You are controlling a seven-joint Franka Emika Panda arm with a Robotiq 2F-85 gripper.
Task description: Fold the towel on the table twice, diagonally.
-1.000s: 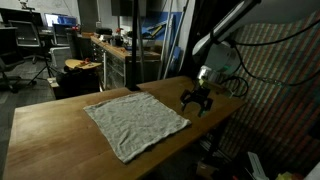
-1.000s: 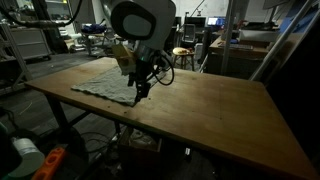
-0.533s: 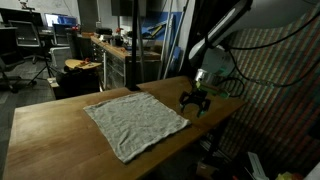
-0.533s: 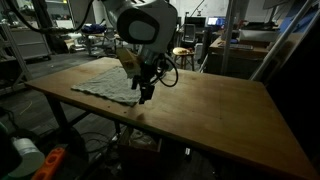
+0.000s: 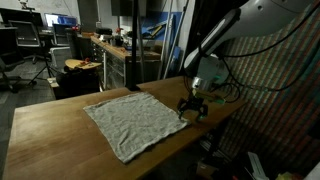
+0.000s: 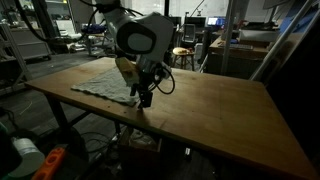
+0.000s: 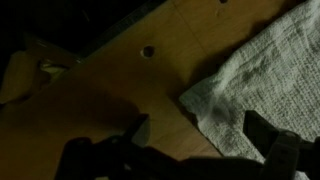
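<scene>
A pale grey-white towel point(image 5: 135, 122) lies flat and unfolded on the wooden table point(image 5: 50, 140). It also shows in an exterior view point(image 6: 105, 82) and in the wrist view point(image 7: 260, 80). My gripper point(image 5: 192, 108) hangs low over the towel's corner at the table edge, as the exterior view point(image 6: 143, 98) also shows. In the wrist view the gripper point(image 7: 198, 135) is open, with one finger over bare wood and the other over the towel. The towel corner lies between the fingers. Nothing is held.
The table edge point(image 5: 215, 120) runs close to my gripper. A small hole point(image 7: 148, 50) sits in the wood near the corner. Workbenches and lab clutter point(image 5: 100, 45) stand behind the table. A wide stretch of bare wood point(image 6: 220, 110) lies beside the towel.
My gripper has come down and moved slightly toward the towel's corner. The towel has not moved.
</scene>
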